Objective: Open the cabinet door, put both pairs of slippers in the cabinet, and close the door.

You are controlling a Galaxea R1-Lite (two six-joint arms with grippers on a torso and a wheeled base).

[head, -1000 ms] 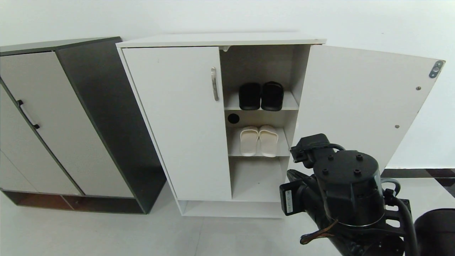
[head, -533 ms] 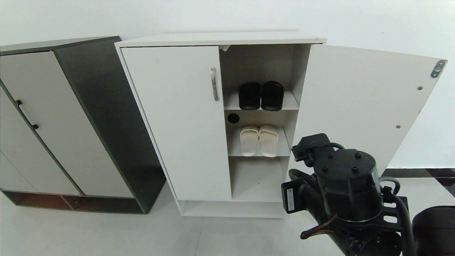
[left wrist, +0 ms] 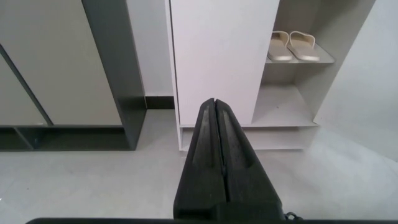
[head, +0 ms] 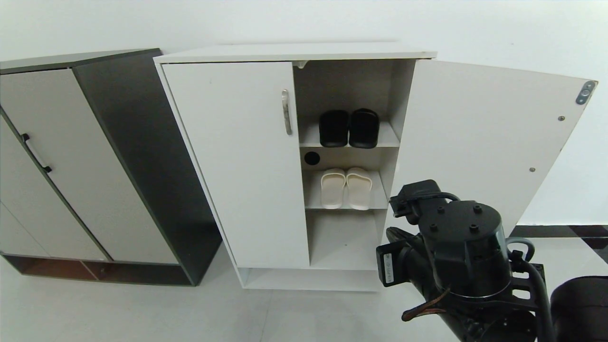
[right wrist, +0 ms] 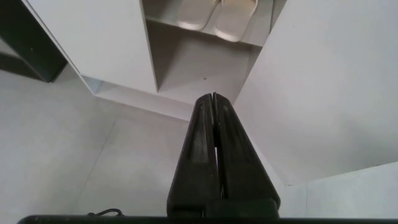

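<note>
The white cabinet (head: 237,156) stands with its right door (head: 479,137) swung wide open and its left door shut. A black pair of slippers (head: 349,127) sits on the upper shelf. A cream pair of slippers (head: 346,188) (left wrist: 297,46) (right wrist: 217,12) lies on the shelf below. My right arm is low at the right, in front of the open door; its gripper (right wrist: 214,102) is shut and empty, above the floor near the cabinet's base. My left gripper (left wrist: 215,107) is shut and empty too, well back from the cabinet's closed left door.
A grey and dark cabinet (head: 85,156) with a black handle stands a little way from the white cabinet's left side. The open door sticks out to the right. Pale floor tiles (head: 166,308) lie in front of both cabinets.
Almost nothing differs; my right arm has shifted only slightly. The slippers and the door are where they were.
</note>
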